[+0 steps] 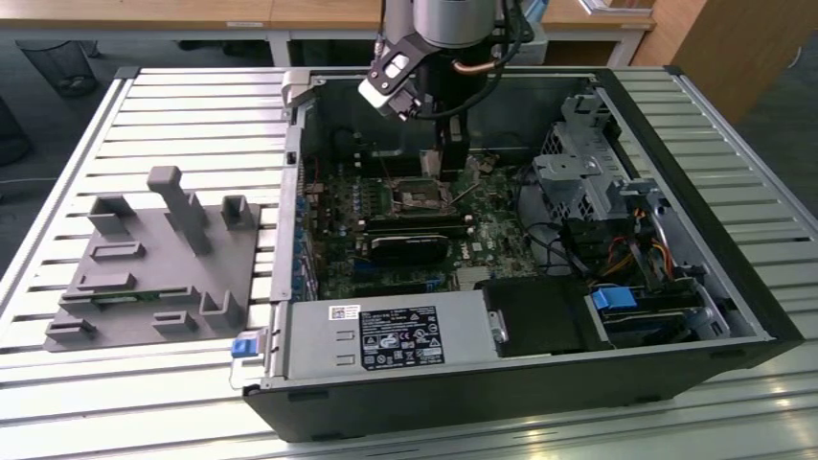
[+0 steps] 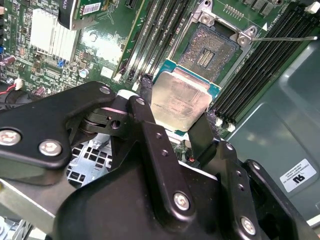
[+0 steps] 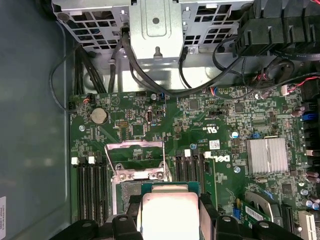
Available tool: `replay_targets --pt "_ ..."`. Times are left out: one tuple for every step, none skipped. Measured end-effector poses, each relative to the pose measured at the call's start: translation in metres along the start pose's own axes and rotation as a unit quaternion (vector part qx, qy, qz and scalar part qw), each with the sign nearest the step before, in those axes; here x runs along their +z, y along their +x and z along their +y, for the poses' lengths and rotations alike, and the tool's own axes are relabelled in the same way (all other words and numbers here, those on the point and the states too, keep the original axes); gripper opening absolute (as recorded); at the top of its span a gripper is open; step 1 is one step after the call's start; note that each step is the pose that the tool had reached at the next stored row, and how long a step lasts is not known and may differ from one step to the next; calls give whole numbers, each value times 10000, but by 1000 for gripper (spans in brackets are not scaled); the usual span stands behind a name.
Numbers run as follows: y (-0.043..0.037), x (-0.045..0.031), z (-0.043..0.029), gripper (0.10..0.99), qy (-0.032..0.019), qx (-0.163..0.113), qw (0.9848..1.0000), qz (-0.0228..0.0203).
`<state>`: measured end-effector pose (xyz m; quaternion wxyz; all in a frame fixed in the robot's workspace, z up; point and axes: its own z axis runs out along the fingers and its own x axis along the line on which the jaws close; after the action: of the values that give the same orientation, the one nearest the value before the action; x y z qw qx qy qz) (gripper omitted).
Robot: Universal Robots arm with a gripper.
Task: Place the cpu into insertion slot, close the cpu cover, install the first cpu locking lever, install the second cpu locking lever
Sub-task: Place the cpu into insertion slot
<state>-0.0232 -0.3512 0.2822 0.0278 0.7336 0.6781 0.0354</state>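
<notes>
The black fingers (image 2: 201, 134) squeeze the cpu (image 2: 180, 102) by two sides, with its shiny top facing up. Just past the fingers, the insertion slot (image 2: 210, 50) lies open on the green motherboard (image 3: 200, 130). A little farther on, the cpu cover (image 3: 135, 145) is flipped up.

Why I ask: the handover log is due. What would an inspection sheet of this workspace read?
Surface: slatted metal table carrying an open computer case.
Job's things: cpu held over the green board, not seated; insertion slot bare; cpu cover tipped open.
Clutter: grey fixture block on the table, at the exterior view's left.
Gripper: gripper shut on the cpu's edges.
Cables: black cables run from the drive cage onto the board.
Surroundings: wooden desks behind the table.
</notes>
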Motion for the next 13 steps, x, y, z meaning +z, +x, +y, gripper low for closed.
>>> replay_targets --pt "0 2 0 545 0 0 10000 0" --pt "0 4 0 545 0 0 10000 0" --pt "0 6 0 545 0 0 10000 0" --pt "0 8 -1 545 0 0 10000 0" --pt "0 10 -1 545 0 0 10000 0" --pt "0 12 -1 545 0 0 10000 0" --pt "0 14 -1 545 0 0 10000 0" --pt "0 16 -1 545 0 0 10000 0" --pt "0 19 -2 545 0 0 10000 1" --pt "0 22 -2 545 0 0 10000 1" --pt "0 24 -2 545 0 0 10000 0" --pt "0 27 -2 545 0 0 10000 0" --pt "0 29 -2 545 0 0 10000 0"
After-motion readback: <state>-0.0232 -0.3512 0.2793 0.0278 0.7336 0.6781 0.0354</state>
